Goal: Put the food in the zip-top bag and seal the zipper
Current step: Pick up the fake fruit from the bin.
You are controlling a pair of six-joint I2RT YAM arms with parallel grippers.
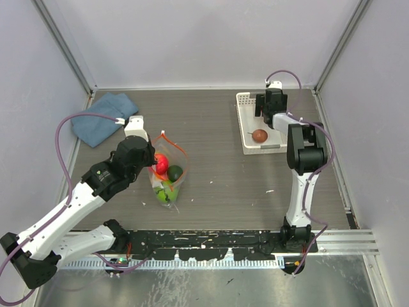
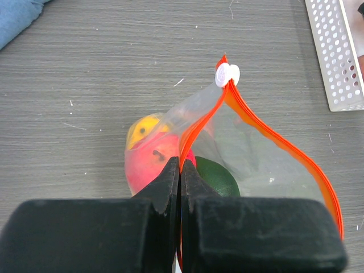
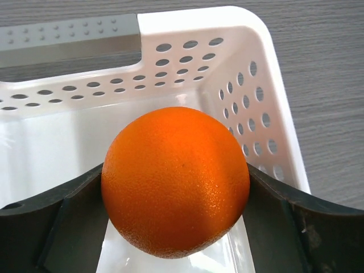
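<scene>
My left tool [image 2: 181, 165] is clenched on the zipper [image 2: 273, 136] at the left side of the bag's mouth, with the two fingers pressed together and the orange strip pinched between them. The bag [image 1: 167, 173] stands on the table [image 1: 217, 173] left of centre, just in front of that tool. Its mouth is open: the left zipper strip is held apart from the right one, and the two meet at the far end, where the white slider [image 2: 227, 74] sits. Several fruits are inside the bag. The left wrist view shows a pink-red fruit [image 2: 151, 165], a yellow fruit [image 2: 145, 126] behind it and a dark green fruit [image 2: 219, 176] beside it. My right tool [image 3: 176, 190] is grasping the orange [image 3: 173, 165], with one finger on each side of the fruit. It holds the orange over the inside of the basket [image 3: 267, 85]. I cannot tell whether the orange touches the basket floor. The basket stands at the far right of the table, well apart from the bag. A brown fruit [image 1: 259, 135] lies in its near half. A blue cloth [image 1: 102, 115] lies at the far left of the table.
</scene>
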